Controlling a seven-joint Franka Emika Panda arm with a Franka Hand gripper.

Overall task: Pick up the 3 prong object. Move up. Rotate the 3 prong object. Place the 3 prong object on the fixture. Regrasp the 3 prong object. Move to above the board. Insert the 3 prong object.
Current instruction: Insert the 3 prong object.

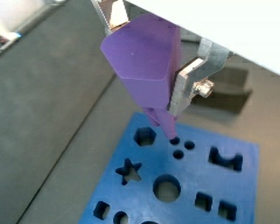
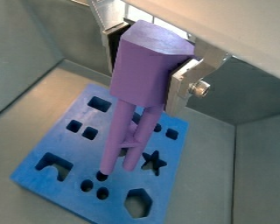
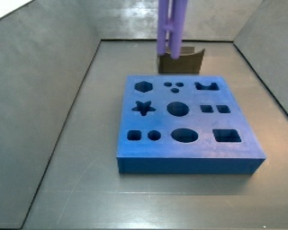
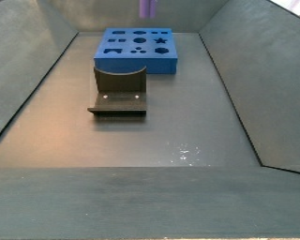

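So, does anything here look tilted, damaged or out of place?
Nothing stands out. The gripper holds the purple peg upright above the blue board, which lies flat. The fixture stands empty on the floor.

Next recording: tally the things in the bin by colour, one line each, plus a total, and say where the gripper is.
Purple: 1, the peg, held above the board by the gripper
Blue: 1, the board
Dark brown: 1, the fixture, on the floor apart from the board
Total: 3
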